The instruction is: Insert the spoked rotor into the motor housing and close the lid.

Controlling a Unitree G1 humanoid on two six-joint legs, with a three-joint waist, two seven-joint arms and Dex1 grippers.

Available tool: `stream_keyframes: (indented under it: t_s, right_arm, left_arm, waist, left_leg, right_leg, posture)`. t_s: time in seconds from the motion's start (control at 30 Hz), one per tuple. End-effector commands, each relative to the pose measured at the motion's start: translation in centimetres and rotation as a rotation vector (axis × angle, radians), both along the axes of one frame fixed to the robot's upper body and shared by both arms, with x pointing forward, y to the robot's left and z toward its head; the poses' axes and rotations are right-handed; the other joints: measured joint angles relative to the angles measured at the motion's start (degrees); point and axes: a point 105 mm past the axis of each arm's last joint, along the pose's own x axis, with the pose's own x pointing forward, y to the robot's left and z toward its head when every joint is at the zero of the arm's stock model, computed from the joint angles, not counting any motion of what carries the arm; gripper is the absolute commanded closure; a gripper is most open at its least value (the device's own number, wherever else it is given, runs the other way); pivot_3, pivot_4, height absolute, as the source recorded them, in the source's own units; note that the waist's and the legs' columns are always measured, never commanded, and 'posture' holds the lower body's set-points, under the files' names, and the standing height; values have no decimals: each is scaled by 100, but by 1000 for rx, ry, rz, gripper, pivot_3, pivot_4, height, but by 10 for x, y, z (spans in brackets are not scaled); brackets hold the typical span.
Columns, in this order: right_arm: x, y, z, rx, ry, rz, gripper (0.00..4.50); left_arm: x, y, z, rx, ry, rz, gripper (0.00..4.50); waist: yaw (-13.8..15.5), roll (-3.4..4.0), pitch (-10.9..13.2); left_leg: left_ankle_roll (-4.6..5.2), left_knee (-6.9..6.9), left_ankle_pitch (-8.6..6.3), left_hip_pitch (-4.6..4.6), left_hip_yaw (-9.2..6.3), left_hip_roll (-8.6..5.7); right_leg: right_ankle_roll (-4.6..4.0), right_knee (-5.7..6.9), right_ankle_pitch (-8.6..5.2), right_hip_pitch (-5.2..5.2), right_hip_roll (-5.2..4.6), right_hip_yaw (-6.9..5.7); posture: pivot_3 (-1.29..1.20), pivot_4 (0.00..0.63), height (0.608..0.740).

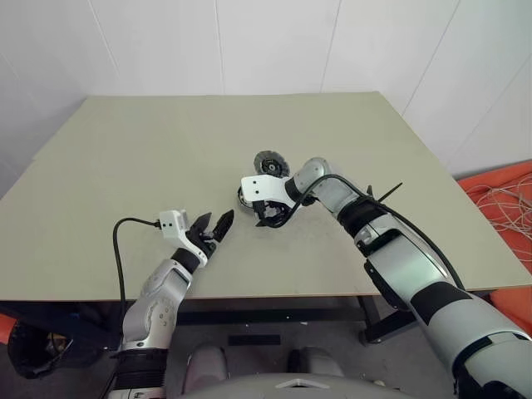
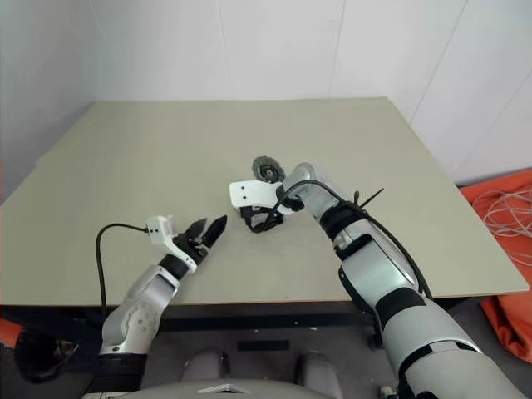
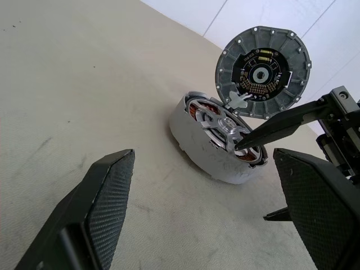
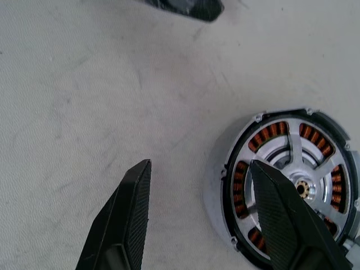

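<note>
The motor housing point(image 3: 194, 139) sits on the table near its middle, with copper windings showing inside. The spoked rotor point(image 3: 221, 125) lies inside it, silver spokes and hub facing up point(image 4: 295, 147). The lid point(image 3: 262, 73) stands upright, hinged at the housing's far edge, its inner face showing; from the head it appears as a ribbed grey disc point(image 1: 268, 163). My right gripper point(image 4: 201, 164) is open and points down at the housing's near edge, one finger point(image 4: 275, 208) over the rotor and the other over bare table. My left gripper point(image 1: 216, 219) is open, a short way left of the housing, holding nothing.
The beige table point(image 1: 166, 150) has its front edge just behind my left wrist and a right edge running back diagonally. Orange material with pale cables point(image 1: 507, 195) lies on the floor beyond the right edge. White walls close off the back.
</note>
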Motion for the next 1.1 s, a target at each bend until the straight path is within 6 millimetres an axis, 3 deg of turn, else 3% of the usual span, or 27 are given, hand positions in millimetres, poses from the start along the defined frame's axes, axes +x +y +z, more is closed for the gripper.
stream_keyframes:
  t_s: [0.03, 0.3, 0.4, 0.63, 0.67, 0.9, 1.1]
  right_arm:
    - [9, 1, 17, 3, -57, 7, 1359]
    - [11, -10, 11, -29, -50, 0, 1359]
    - [10, -9, 9, -29, -46, -1, 1925]
    - [9, -5, 9, -18, -41, 7, 4355]
    - [9, -5, 10, -16, -41, 7, 4468]
    - [6, -6, 10, 16, -22, 0, 4468]
    - [6, -3, 28, 160, 24, -96, 4468]
  left_arm:
    - [3, -2, 12, 0, -51, -1, 295]
    - [3, -2, 12, -6, -50, 1, 295]
    - [3, -1, 12, -10, -48, 13, 295]
    - [3, -1, 12, -10, -47, 11, 295]
    - [3, -1, 12, -10, -47, 8, 295]
    - [4, -2, 12, -12, -46, 0, 295]
    - [5, -2, 10, -11, -42, 2, 295]
  waist:
    - [-4, 1, 1]
    - [-3, 2, 2]
    - [-3, 2, 2]
    - [1, 2, 1]
    - [-4, 1, 2]
    - [-2, 3, 3]
    - [4, 1, 5]
  left_leg:
    - [-1, 0, 1, 0, 0, 1]
    - [-4, 3, 2, 0, 1, 7]
    - [-4, 3, 2, 0, 1, 7]
    - [-4, 2, 2, -1, 1, 6]
    - [-4, 2, 2, -2, 1, 6]
    - [-4, 2, 2, -6, 1, 8]
    - [-3, 2, 2, -20, 1, 8]
  right_leg:
    - [-3, 6, -2, -4, 1, 0]
    - [-5, 17, -3, -10, 5, 0]
    - [-6, 16, -4, -10, 5, -1]
    - [-9, 16, -6, -11, 4, -1]
    - [-11, 15, -6, -10, 5, -1]
    - [-11, 16, -7, -15, 6, -2]
    - [-12, 15, -7, -28, 6, -3]
  posture:
    - [0, 0, 740]
    - [0, 0, 740]
    - [0, 0, 740]
    - [0, 0, 740]
    - [0, 0, 740]
    - [0, 0, 740]
    - [0, 0, 740]
